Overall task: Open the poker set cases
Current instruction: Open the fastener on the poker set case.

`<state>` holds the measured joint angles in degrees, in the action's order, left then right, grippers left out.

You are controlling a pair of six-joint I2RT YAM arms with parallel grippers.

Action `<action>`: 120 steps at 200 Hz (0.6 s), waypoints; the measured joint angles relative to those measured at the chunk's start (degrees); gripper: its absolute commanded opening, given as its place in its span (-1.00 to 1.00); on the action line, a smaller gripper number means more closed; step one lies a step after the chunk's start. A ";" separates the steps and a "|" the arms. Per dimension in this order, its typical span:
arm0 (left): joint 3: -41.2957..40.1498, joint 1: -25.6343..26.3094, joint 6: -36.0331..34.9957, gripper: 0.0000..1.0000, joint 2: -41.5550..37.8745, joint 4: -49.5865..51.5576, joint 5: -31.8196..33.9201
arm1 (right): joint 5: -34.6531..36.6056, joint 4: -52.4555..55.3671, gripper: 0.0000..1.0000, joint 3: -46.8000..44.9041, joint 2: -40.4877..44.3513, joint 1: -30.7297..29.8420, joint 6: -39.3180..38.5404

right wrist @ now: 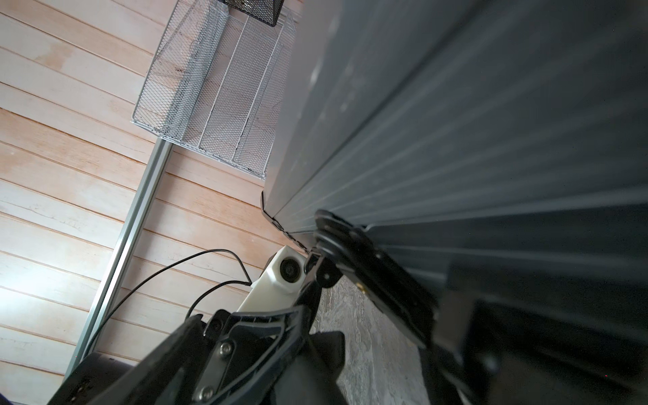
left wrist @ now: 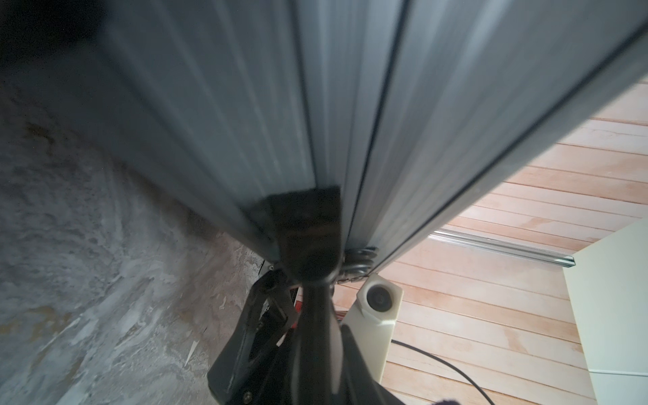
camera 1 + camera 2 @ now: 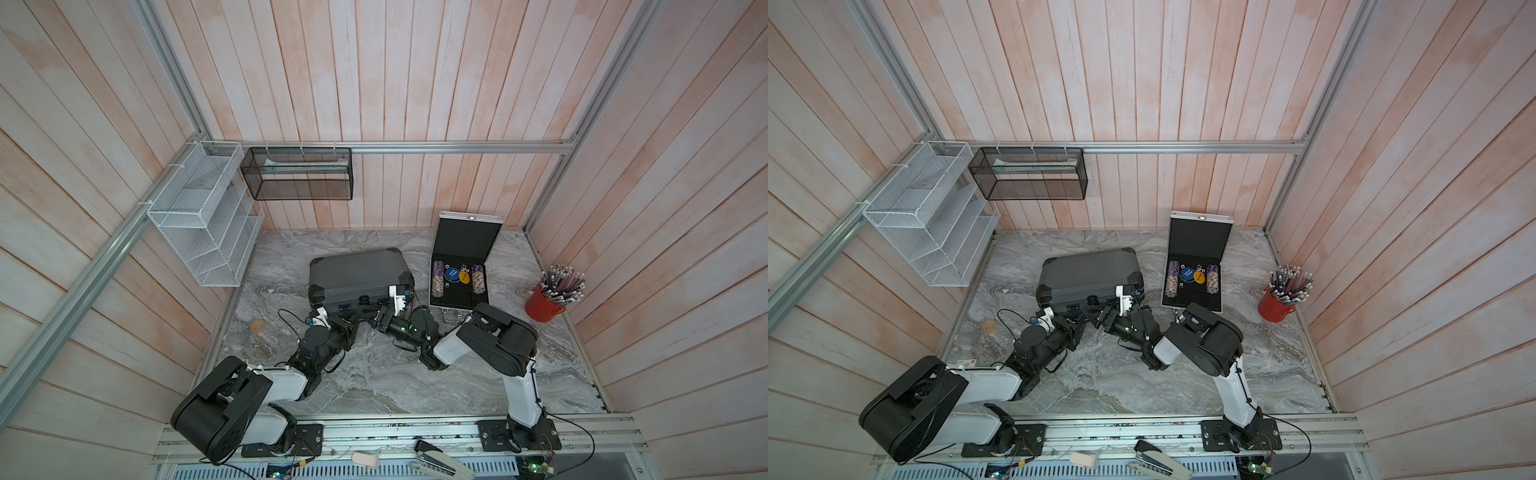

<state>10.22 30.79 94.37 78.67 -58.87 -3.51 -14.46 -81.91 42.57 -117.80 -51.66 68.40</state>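
The larger dark grey case (image 3: pixel 357 270) (image 3: pixel 1088 270) lies closed on the marble table, and its ribbed wall fills the left wrist view (image 2: pixel 245 105) and the right wrist view (image 1: pixel 456 122). The smaller silver case (image 3: pixel 463 239) (image 3: pixel 1198 237) stands open at the right, lid upright, with chips inside. Both grippers meet at the grey case's front edge. My left gripper (image 3: pixel 353 312) (image 2: pixel 326 368) is shut on the black handle (image 2: pixel 308 245) (image 1: pixel 378 280). My right gripper (image 3: pixel 376 318) (image 1: pixel 368 350) stands open beside it, jaws wide around the handle's hinge end.
A red cup of pencils (image 3: pixel 544 305) stands at the table's right edge. A tape roll (image 3: pixel 258 327) lies at the left. A white wire rack (image 3: pixel 199 232) and a black mesh basket (image 3: pixel 297 174) hang on the walls. A stapler (image 3: pixel 440 459) lies on the front rail.
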 measured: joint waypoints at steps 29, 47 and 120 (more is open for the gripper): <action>-0.35 0.11 0.00 -0.90 1.27 -2.29 -0.11 | 0.00 -0.39 0.88 -0.31 0.00 0.04 0.48; -0.50 0.22 0.00 -0.89 1.68 -2.91 -0.28 | 0.02 -0.61 0.87 -0.63 0.00 0.07 0.61; -0.68 0.33 0.20 -0.90 2.23 -3.72 -0.52 | 0.02 -1.33 0.83 -1.40 0.00 0.11 0.74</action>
<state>9.54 31.11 94.56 80.90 -62.59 -4.03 -14.44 -83.24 41.17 -117.80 -51.55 69.14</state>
